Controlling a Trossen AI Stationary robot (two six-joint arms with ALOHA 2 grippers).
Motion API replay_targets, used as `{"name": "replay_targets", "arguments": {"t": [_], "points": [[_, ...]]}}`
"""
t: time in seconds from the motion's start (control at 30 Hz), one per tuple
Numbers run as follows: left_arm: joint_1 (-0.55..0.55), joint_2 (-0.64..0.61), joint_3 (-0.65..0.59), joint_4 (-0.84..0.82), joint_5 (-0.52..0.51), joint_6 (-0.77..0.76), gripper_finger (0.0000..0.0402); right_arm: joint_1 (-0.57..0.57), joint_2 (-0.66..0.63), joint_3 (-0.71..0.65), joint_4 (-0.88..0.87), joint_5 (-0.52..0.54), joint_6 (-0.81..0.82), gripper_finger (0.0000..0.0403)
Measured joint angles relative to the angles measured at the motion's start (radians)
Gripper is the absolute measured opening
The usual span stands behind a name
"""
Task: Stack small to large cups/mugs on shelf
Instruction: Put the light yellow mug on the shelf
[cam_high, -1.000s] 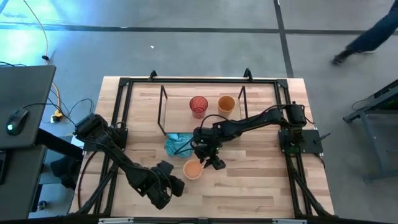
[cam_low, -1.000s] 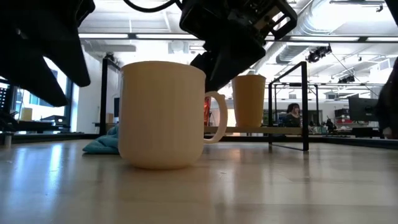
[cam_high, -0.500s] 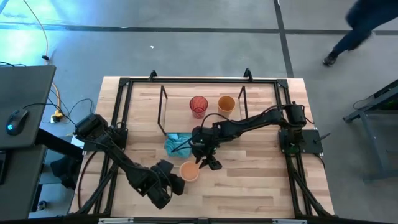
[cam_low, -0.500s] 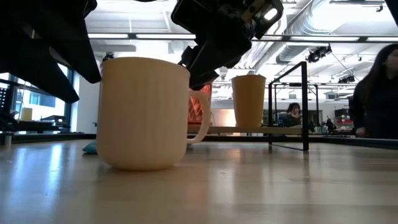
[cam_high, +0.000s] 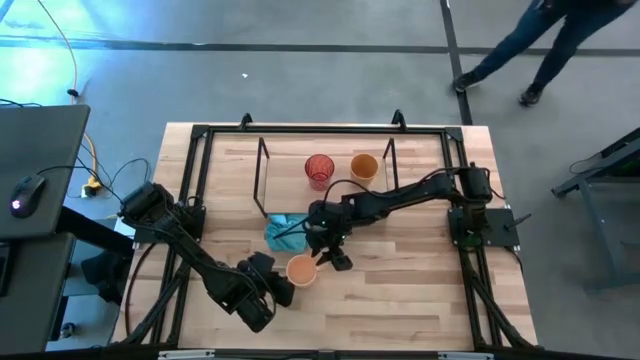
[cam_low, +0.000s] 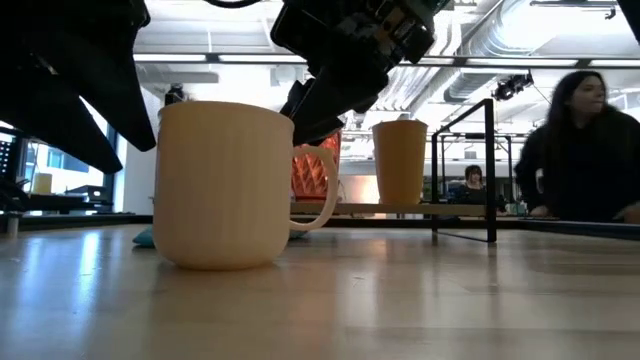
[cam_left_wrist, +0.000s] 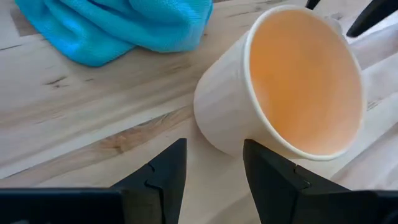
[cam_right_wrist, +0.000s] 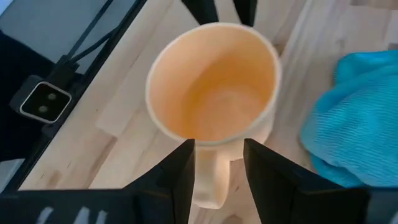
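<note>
The light orange mug (cam_high: 301, 270) stands upright on the tabletop near the table's near edge, its handle (cam_low: 322, 200) pointing toward the table's right. My right gripper (cam_high: 326, 256) reaches down at that handle. My left gripper (cam_left_wrist: 214, 168) is open just left of and nearer than the mug (cam_left_wrist: 292, 81). The red patterned cup (cam_high: 319, 168) and the amber tumbler (cam_high: 364, 166) stand side by side on the shelf's wood board (cam_high: 290, 178), toward its right end. My right gripper is part open at the mug's handle (cam_right_wrist: 216, 183), its two fingers (cam_right_wrist: 181, 174) slanting down from the table's right and far side. The mug stays upright with its base on the table. My left gripper's one finger (cam_left_wrist: 273, 177) stands against the mug's lower wall; whether it touches, I cannot tell.
A teal-blue cloth (cam_high: 285, 230) lies crumpled just beyond the mug, in front of the shelf. The black frame rails (cam_high: 190, 200) run along the table's edges. Bare board lies right of the mug. A person (cam_low: 575, 150) passes beyond the table's far side.
My right gripper has moved toward the table's left edge, and the mug has slid that way along the table, upright, closer to my left gripper. A person has walked past in the room behind.
</note>
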Motion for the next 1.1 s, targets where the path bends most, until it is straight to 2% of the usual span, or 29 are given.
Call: {"name": "replay_targets", "arguments": {"t": [0.3,0.5,0.6,0.77,0.97,1.1], "points": [[0.001,0.0,0.0,-0.107,-0.049,-0.121,0.0147,0.001,0.0,0.0,-0.002,-0.001,0.013,0.013],[-0.013,-0.019,0.0,-0.076,0.009,-0.131,0.0147,-0.004,0.0,0.0,-0.078,0.001,-0.012,0.013],[-0.029,-0.053,0.001,-0.057,0.005,-0.141,0.0147,-0.015,0.001,0.0,-0.116,0.025,-0.037,0.013],[-0.014,-0.127,0.024,-0.081,-0.027,-0.129,0.0147,-0.058,0.001,0.0,-0.129,0.03,-0.05,0.013],[0.032,-0.168,0.031,-0.075,-0.026,-0.045,0.0147,-0.108,0.001,0.0,-0.112,-0.07,-0.032,0.0142],[0.056,-0.172,0.031,-0.074,-0.018,-0.002,0.0147,-0.109,0.001,0.0,-0.12,-0.083,-0.037,0.0149]]}}
